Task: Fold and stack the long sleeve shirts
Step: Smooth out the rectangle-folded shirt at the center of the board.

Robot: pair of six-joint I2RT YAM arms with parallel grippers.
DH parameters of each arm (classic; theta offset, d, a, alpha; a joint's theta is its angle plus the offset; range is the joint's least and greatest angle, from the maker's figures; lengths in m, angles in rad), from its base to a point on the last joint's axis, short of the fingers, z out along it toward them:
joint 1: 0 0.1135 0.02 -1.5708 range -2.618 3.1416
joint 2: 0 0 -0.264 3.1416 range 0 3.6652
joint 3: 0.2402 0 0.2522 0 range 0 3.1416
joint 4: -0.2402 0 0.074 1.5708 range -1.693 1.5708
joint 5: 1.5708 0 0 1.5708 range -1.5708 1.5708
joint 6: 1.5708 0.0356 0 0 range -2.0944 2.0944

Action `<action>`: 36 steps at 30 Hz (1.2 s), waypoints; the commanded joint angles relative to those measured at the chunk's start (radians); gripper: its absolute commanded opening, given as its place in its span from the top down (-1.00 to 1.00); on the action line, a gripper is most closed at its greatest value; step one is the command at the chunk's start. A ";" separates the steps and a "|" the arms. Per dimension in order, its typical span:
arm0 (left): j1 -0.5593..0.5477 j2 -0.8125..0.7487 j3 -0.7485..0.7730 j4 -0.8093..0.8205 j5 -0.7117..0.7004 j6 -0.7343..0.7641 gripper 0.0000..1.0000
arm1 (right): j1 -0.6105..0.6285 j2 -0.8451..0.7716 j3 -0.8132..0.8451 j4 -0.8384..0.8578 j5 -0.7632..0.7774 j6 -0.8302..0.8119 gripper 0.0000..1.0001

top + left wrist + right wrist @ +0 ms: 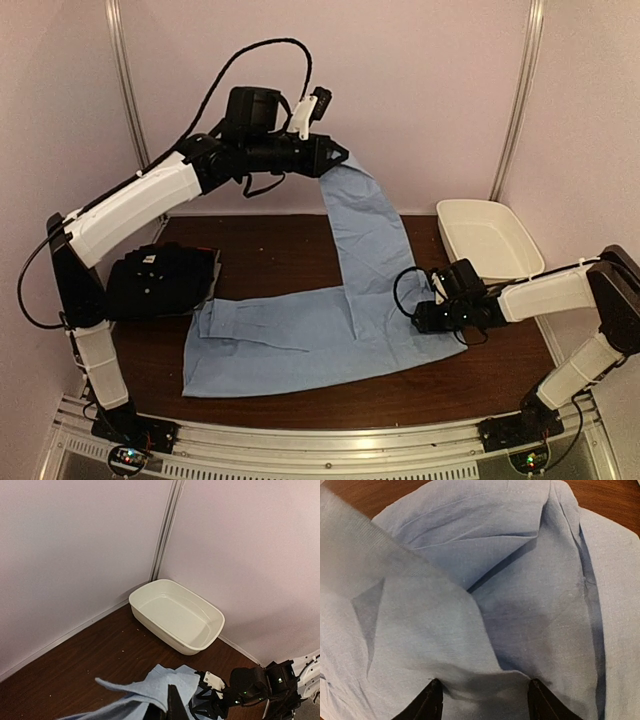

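Light blue shirt: creased, lying spread across the near middle of the desk, one long part rising toward the far middle.
Left pincer: clamping that raised end.
Right pincer: standing open, fingers apart over the shirt's right edge.
Black shirt: sitting folded at left.

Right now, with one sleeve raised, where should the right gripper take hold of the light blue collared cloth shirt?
Probably the flat part of the light blue collared cloth shirt below its raised sleeve, from above: the cloth lies spread on the table there, and the open right gripper hangs over it.
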 commanded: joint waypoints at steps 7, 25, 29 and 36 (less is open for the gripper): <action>0.001 -0.094 -0.130 0.099 0.022 -0.019 1.00 | -0.007 -0.022 -0.030 0.016 0.038 0.036 -0.19; 0.001 -0.236 -0.419 0.131 0.059 -0.043 1.00 | -0.006 -0.038 -0.018 0.008 0.006 0.075 -0.22; 0.001 -0.249 -0.435 0.129 0.071 -0.052 1.00 | -0.006 -0.065 -0.017 -0.006 -0.006 0.074 -0.24; 0.001 -0.325 -0.562 0.124 0.066 -0.080 1.00 | -0.006 -0.179 -0.010 -0.089 -0.023 0.067 -0.28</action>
